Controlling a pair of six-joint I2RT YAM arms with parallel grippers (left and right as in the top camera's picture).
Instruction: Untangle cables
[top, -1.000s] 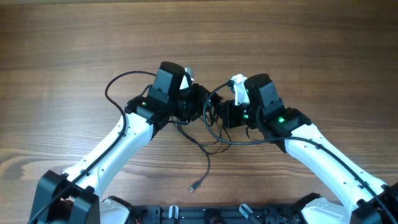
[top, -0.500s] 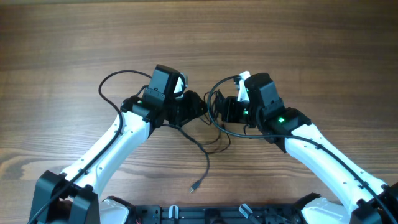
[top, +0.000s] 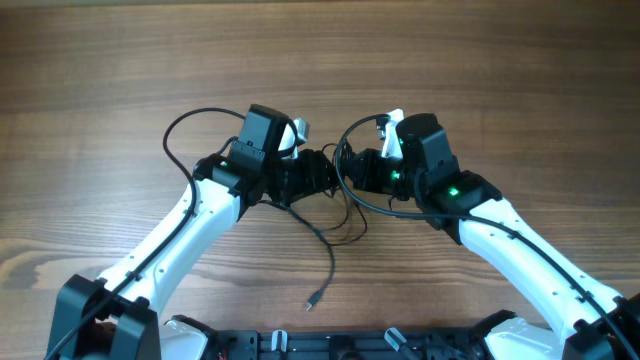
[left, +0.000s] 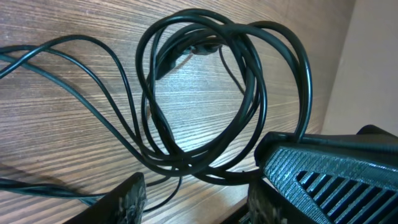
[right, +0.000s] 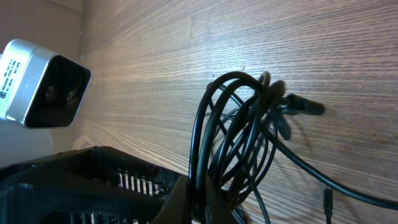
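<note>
Wood-grain bench (top: 100, 70) fills the overhead view, and both arms meet near its middle. Between them the cables (top: 332, 258) are bunched in a loose black coil. One strand trails toward the near edge and ends in a small plug (top: 312, 300) resting on the wood. Right fingers (right: 186, 202) are closed on the coil, with several loops rising from the pinch. Left fingers (top: 320, 172) stand apart just beside the same coil. In the left wrist view, strands run across the gap between them, and none is pinched.
</note>
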